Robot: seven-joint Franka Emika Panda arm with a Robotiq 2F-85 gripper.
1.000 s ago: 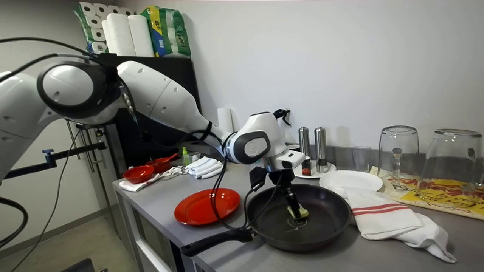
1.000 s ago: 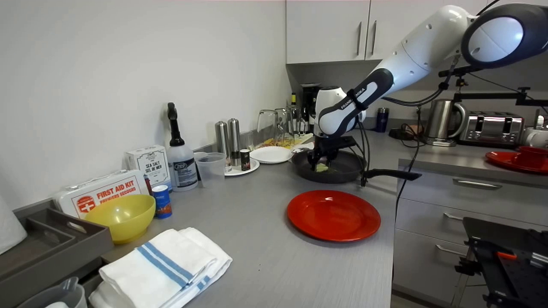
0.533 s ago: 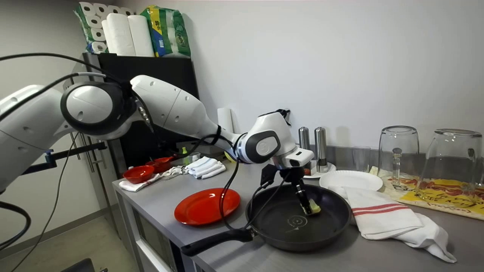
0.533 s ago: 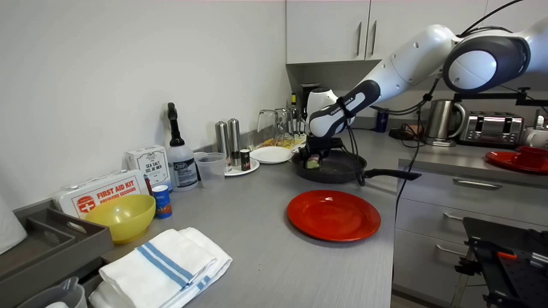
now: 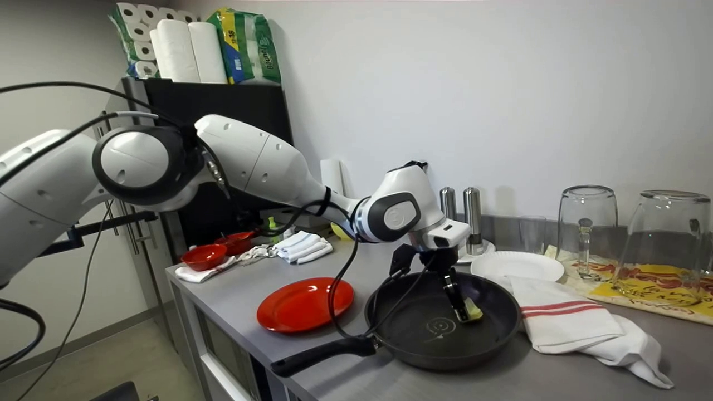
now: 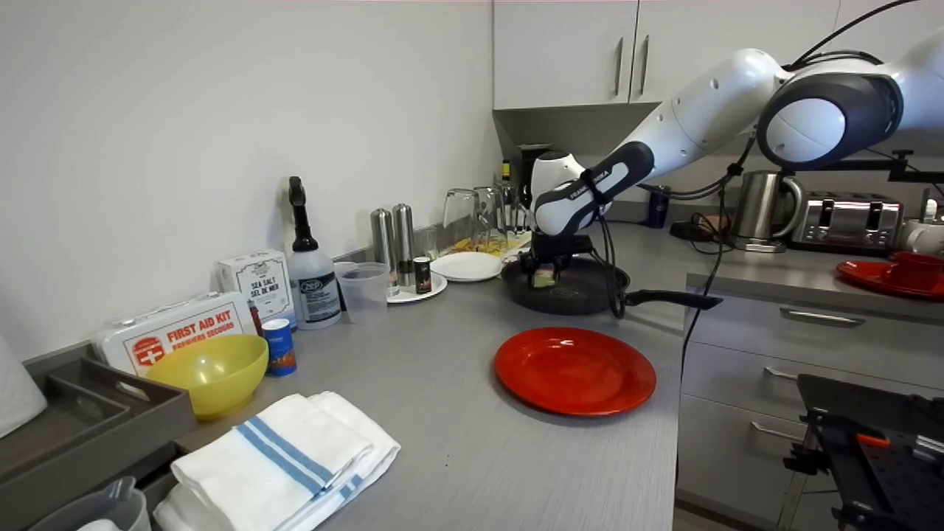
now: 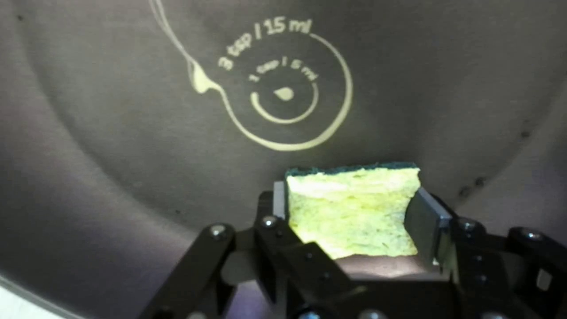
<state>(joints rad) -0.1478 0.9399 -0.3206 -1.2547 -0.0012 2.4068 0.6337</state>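
Note:
My gripper (image 5: pixel 465 315) reaches down inside a dark frying pan (image 5: pixel 415 337) and is shut on a sponge (image 5: pixel 474 309). The sponge is pale yellow-green with a dark green layer along one edge. In the wrist view the sponge (image 7: pixel 354 212) is squeezed between both finger pads of the gripper (image 7: pixel 350 217), its right side pressed inward. It looks to be against the pan floor (image 7: pixel 133 133), beside the printed measuring circles. In an exterior view the gripper (image 6: pixel 543 273) and sponge (image 6: pixel 544 279) are at the pan's (image 6: pixel 590 289) side away from its handle.
A red plate (image 5: pixel 305 305) lies beside the pan handle (image 5: pixel 323 356). A white towel with red stripes (image 5: pixel 565 314) and a white plate (image 5: pixel 521 267) lie beyond the pan. Glass pitchers (image 5: pixel 587 234) and steel mills (image 5: pixel 473 217) stand by the wall. Cables hang over the pan.
My gripper, holding the sponge, has moved from the pan's middle toward the side away from the handle. The arm's elbow has lowered. The pan has shifted slightly the same way as the gripper.

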